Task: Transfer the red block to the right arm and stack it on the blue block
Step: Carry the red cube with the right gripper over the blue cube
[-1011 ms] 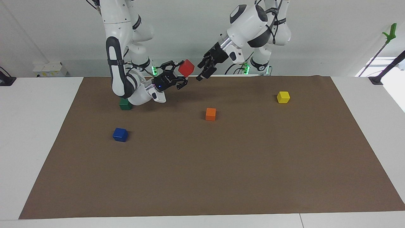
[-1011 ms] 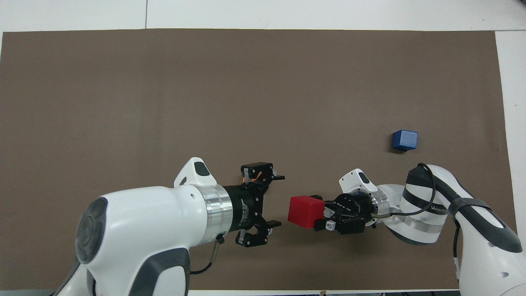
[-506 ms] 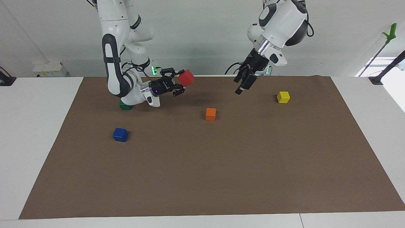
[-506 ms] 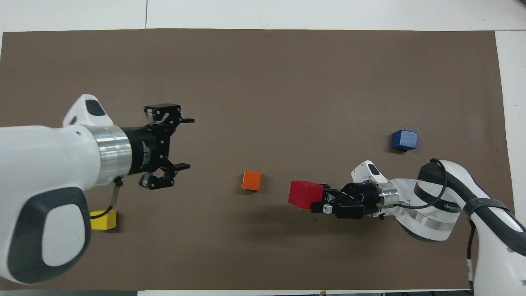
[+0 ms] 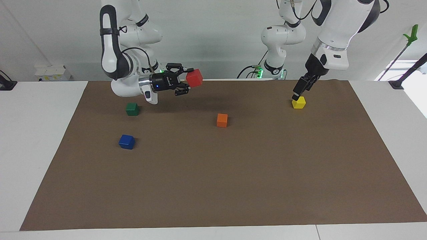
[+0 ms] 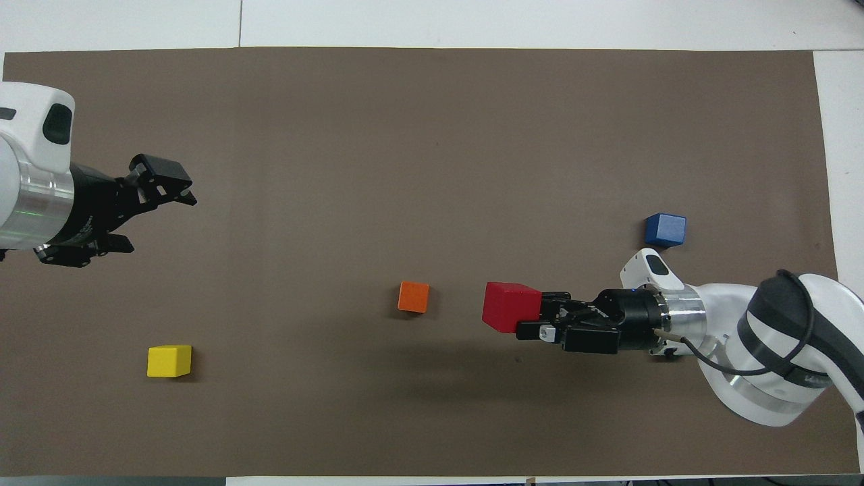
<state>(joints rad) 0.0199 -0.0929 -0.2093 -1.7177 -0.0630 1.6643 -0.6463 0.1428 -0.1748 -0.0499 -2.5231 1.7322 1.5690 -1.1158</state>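
While airborne, red block [image 5: 194,78] between right fingers [image 5: 181,92]

Right end effector [image 6: 533,320] gripping raised red block [image 6: 511,307], blue block [image 6: 665,229] on mat, left end effector [image 6: 145,212] open

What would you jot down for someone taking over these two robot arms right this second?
Right gripper: shut on the red block, held up in the air over the brown mat.
Left gripper: open, holding nothing, over the mat by the yellow block.
Blue block: on the mat at the right arm's end, nothing on it; green block lies nearer the robots.
Done: the right arm has the red block.
Left: carry it over the blue block, set it on top, let go.
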